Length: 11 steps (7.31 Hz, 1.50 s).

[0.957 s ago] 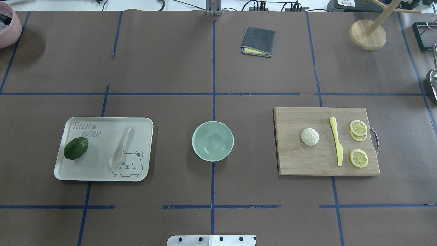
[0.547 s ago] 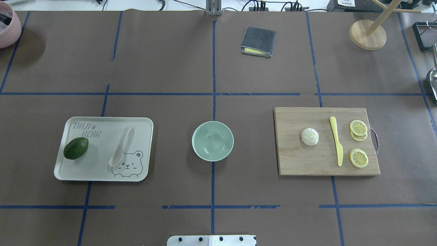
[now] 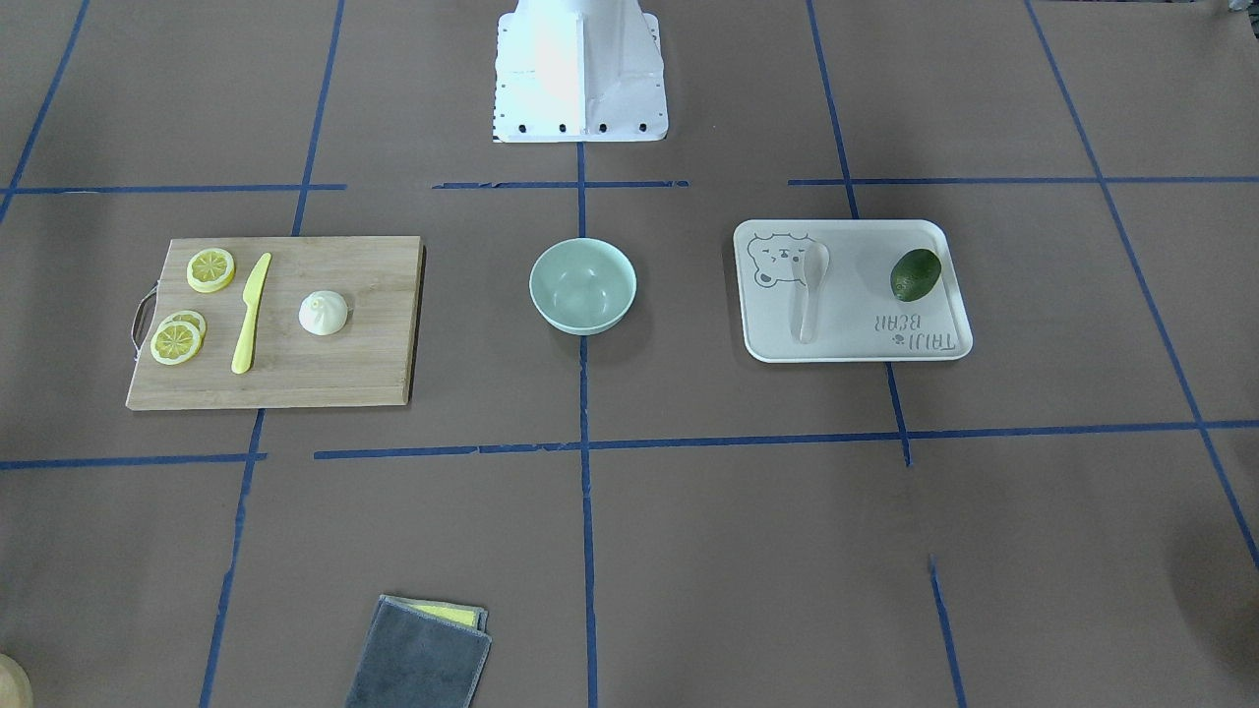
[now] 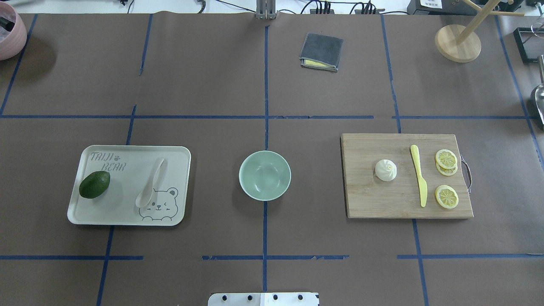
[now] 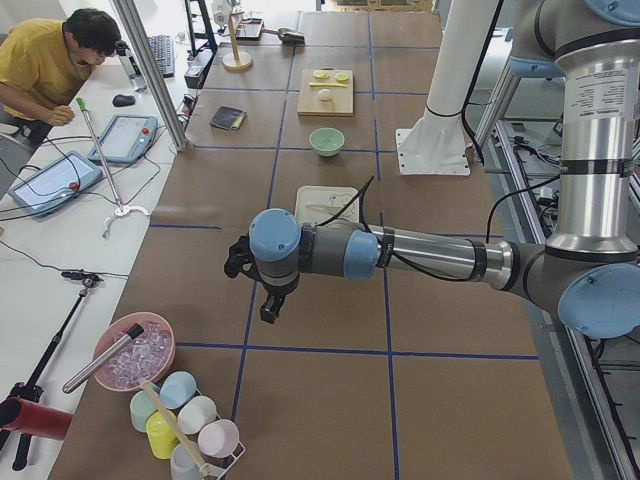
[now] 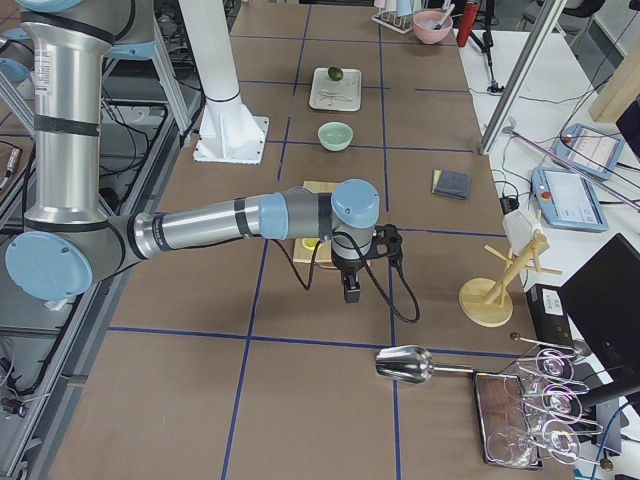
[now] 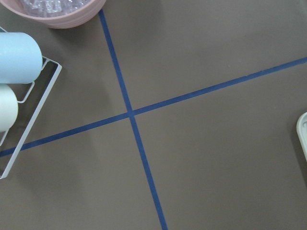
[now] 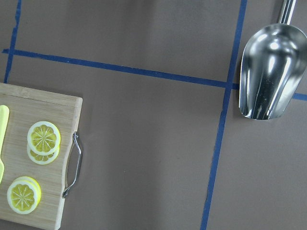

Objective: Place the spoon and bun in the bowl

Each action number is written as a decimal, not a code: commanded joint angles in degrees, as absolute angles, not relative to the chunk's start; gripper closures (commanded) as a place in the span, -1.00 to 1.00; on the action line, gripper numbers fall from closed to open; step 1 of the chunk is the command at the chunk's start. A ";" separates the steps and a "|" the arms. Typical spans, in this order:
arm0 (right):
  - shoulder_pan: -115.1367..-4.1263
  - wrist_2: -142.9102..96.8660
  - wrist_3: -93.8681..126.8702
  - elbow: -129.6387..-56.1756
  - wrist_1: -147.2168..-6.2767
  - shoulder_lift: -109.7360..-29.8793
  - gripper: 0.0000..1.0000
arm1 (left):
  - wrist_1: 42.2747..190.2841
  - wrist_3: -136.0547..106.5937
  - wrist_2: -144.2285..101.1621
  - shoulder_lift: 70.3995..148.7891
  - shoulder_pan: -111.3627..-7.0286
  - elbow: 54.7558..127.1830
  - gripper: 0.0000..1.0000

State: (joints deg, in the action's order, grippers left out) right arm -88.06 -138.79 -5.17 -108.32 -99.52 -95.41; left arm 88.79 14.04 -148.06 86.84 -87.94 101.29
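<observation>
The off-white spoon (image 4: pixel 149 187) lies on the white bear tray (image 4: pixel 127 217), also in the front view (image 3: pixel 809 285). The white bun (image 4: pixel 386 170) sits on the wooden cutting board (image 4: pixel 369 199). The mint-green bowl (image 4: pixel 264 175) stands between them and holds nothing. Neither arm shows in the overhead or front views. My left gripper (image 5: pixel 268 308) hangs over bare table well left of the tray. My right gripper (image 6: pixel 350 290) hangs just right of the board. I cannot tell whether either is open or shut.
An avocado (image 4: pixel 94 184) lies on the tray. A yellow knife (image 4: pixel 418 175) and lemon slices (image 4: pixel 446 196) lie on the board. A grey cloth (image 4: pixel 321 51), wooden stand (image 4: pixel 457 42), metal scoop (image 8: pixel 271 72), pink bowl (image 4: pixel 10 32) and cup rack (image 7: pixel 19 91) sit at the table's edges.
</observation>
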 commanded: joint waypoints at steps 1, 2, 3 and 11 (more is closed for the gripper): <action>-88.07 -139.57 -5.01 -108.63 -99.49 -95.80 -1.00 | 96.96 2.98 -155.47 88.32 -74.60 104.13 -1.00; -88.07 -139.66 -5.01 -109.15 -99.41 -95.80 -1.00 | 106.78 -8.67 -155.13 88.50 -68.88 104.76 -1.00; -88.07 -139.75 -4.92 -109.07 -99.32 -95.80 -1.00 | 117.92 -25.06 -150.25 91.81 -62.29 104.77 -1.00; -87.98 -139.75 -4.92 -108.02 -99.32 -95.98 -1.00 | 119.45 -52.99 -105.16 102.04 -33.51 102.84 -0.99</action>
State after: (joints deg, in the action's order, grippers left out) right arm -87.98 -139.72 -4.92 -108.06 -99.31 -95.95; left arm 120.74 -52.61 -108.90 101.54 -35.38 103.33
